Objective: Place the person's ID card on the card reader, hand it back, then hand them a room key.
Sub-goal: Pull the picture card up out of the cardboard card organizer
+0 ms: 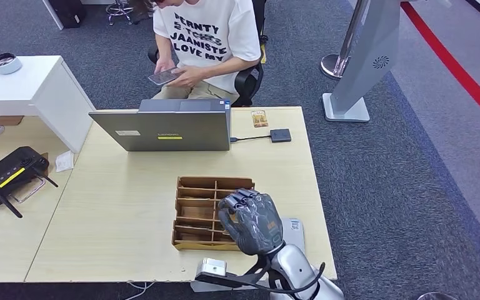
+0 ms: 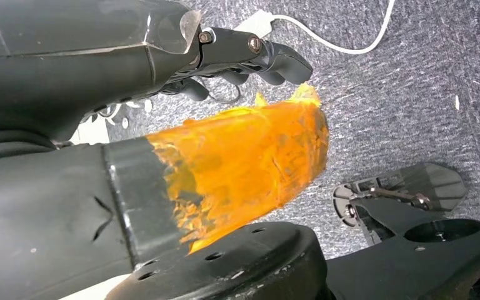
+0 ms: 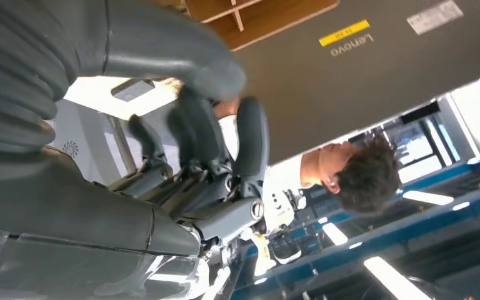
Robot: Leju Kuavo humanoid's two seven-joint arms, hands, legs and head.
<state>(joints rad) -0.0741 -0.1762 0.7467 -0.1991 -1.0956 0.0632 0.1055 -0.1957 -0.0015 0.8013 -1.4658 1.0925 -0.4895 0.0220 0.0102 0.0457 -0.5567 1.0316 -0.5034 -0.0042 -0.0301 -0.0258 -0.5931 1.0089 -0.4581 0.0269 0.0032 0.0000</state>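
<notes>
I had the right robot hand point(image 1: 250, 220) hovering over the wooden tray point(image 1: 195, 213) at lower centre, fingers curled, apparently holding nothing. I judged the ID card point(image 1: 259, 118), upper centre on the counter point(image 1: 119, 219), still needed fetching; the left robot hand's point(image 2: 250, 56) grasp I couldn't tell.

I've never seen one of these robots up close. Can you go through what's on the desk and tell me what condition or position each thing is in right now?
Laptop: open, lid's back facing the robot.
Wooden divider tray: flat on the desk, compartments facing up.
Right hand: raised over the tray, fingers curled, holding nothing visible.
Card: lying flat near the desk's far edge.
Small dark adapter: cabled to the laptop.
Person's phone: held in both hands.
Left hand: hanging toward the floor.
</notes>
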